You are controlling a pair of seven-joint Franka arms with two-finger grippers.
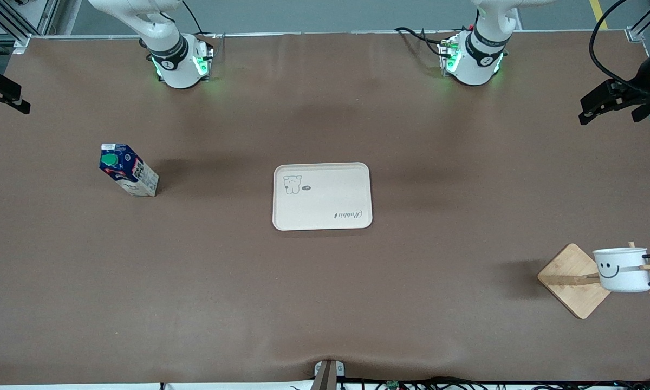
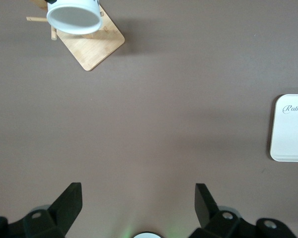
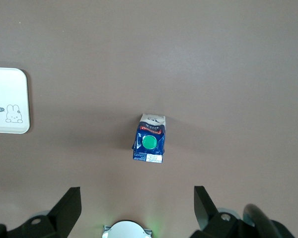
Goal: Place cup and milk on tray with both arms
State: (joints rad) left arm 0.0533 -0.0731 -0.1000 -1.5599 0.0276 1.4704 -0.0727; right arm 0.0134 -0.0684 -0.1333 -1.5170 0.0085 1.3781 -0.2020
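Observation:
The cream tray [image 1: 322, 196] lies flat at the table's middle. The milk [image 1: 129, 169] stands upright toward the right arm's end, and its green cap faces up in the right wrist view [image 3: 149, 141]. The white smiley cup [image 1: 623, 269] hangs on a peg of a wooden stand toward the left arm's end, nearer the front camera than the tray. My left gripper [image 2: 137, 187] hangs open high over bare table by its base, with the cup [image 2: 73, 17] and tray [image 2: 290, 129] well off. My right gripper [image 3: 136, 189] is open too, high above the table by its base, the milk ahead of it.
The wooden stand's square base [image 1: 571, 279] sits under the cup. Both arm bases [image 1: 474, 54] [image 1: 179, 59] stand along the table's edge farthest from the front camera. My dark grippers jut in at each end of the table.

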